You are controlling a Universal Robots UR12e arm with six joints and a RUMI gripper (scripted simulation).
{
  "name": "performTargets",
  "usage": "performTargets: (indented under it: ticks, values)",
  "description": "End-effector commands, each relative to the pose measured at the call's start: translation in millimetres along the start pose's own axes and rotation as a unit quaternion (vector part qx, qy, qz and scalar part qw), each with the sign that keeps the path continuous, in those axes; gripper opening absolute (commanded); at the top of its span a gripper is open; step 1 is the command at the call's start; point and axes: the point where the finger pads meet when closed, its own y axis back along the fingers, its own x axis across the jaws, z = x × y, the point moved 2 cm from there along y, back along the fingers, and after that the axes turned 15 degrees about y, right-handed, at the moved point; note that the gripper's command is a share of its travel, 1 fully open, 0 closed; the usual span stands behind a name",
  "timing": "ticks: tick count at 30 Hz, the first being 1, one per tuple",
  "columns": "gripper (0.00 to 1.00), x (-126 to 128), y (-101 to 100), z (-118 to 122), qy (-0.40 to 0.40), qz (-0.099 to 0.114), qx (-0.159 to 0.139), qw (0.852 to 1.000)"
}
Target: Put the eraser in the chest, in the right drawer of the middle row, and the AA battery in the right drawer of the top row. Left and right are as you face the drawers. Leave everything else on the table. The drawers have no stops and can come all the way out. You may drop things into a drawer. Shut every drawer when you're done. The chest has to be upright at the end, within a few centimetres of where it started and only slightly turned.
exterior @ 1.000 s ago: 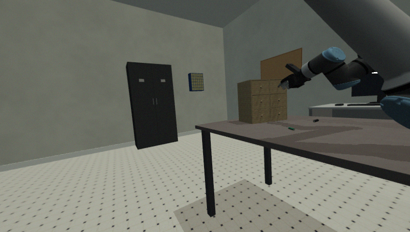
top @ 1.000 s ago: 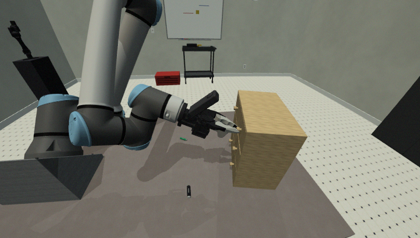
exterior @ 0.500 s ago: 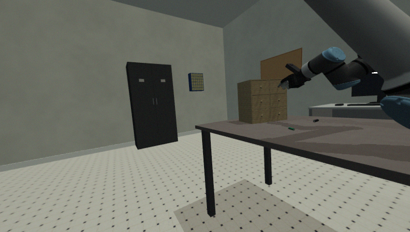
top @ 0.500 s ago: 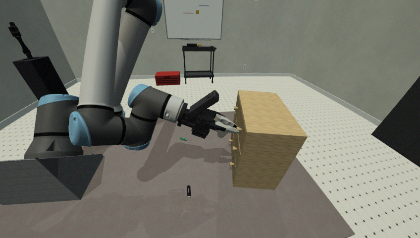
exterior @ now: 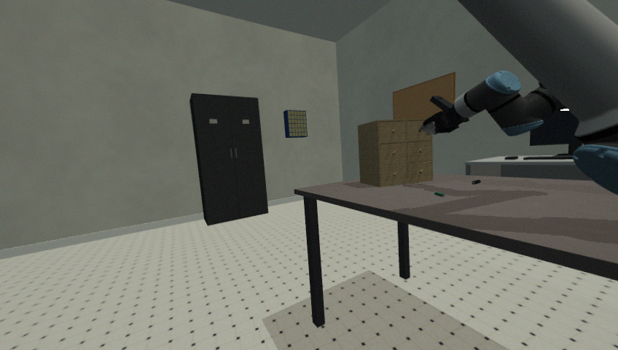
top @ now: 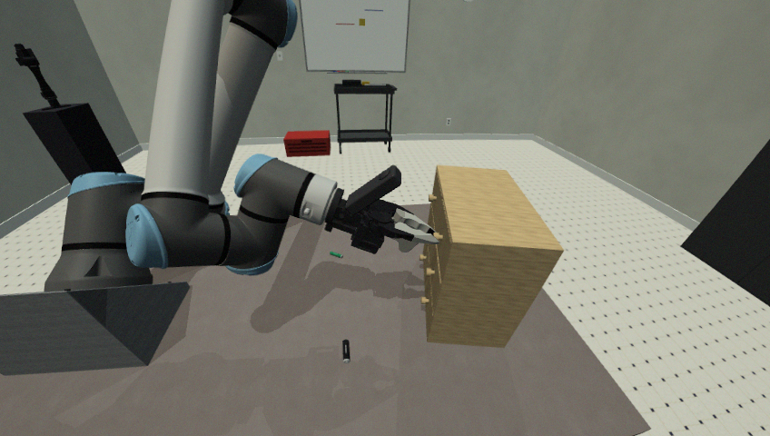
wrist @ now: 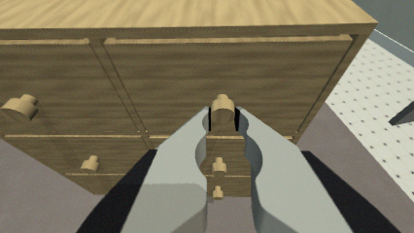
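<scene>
1. Holding top right knob (top: 439, 236) (wrist: 223, 108) in gripper (top: 436, 238) (exterior: 423, 129) (wrist: 222, 109); jaws narrow, one pad each side of knob.
2. Pointing at 3 o'clock in top view, into front of chest (top: 502, 210) (exterior: 368, 154) (wrist: 194, 16). Leaning slightly down.
3. Seeing top right drawer (top: 444, 229) (exterior: 414, 125) (wrist: 170, 73) shut or nearly so; can't tell about a hairline gap. Same for other drawer fronts.
4. In wrist view, seeing middle right knob (top: 429, 272) (exterior: 420, 151) (wrist: 220, 166) at 6 o'clock from gripped knob, and top left knob (top: 432, 197) (exterior: 393, 130) (wrist: 20, 108) at 9.
5. Seeing chest upright on table (top: 367, 400) (exterior: 390, 203) (wrist: 19, 175).
6. In top view, green cylinder (top: 336, 254) (exterior: 439, 194) lying on table at 9 o'clock from gripper, well apart from chest. Too small to confirm as AA battery.
7. Black cylinder (top: 346, 351) (exterior: 476, 181) lying on table at 7 o'clock from gripper, top view; silvery at one end. Can't tell what kind.
8. Can't place eraser from these views.

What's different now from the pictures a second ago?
No clear change: the pincer is at the top-right drawer's knob. Its fingers are shut on the knob; without an earlier wrist view, I can't say when. The chest, green cylinder and black cylinder stayed put.
</scene>
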Motion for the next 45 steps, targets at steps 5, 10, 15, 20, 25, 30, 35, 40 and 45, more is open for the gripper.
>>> performTargets:
  ticks: [5, 10, 15, 20, 25, 30, 35, 40, 45]
  values:
    - [0.07, 0.3, 0.5, -0.5, 0.000, 0.000, 0.000, 1.000]
    - [0.07, 0.2, 0.8, -0.4, 0.000, 0.000, 0.000, 1.000]
    - [0.07, 0.2, 1.4, -0.2, 0.000, 0.000, 0.000, 1.000]
    - [0.07, 0.1, 2.3, 0.2, 0.000, 0.000, 0.000, 1.000]
    - [0.07, 0.0, 3.5, 0.6, 0.000, 0.000, 0.000, 1.000]
    - [0.07, -0.1, 4.4, 0.9, 0.000, 0.000, 0.000, 1.000]
    - [0.07, -0.3, 6.1, 1.5, 0.000, 0.000, 0.000, 1.000]
    - [0.07, -0.5, 8.2, 2.2, 0.000, 0.000, 0.000, 1.000]
    - [0.07, -0.6, 9.5, 2.7, 0.000, 0.000, 0.000, 1.000]
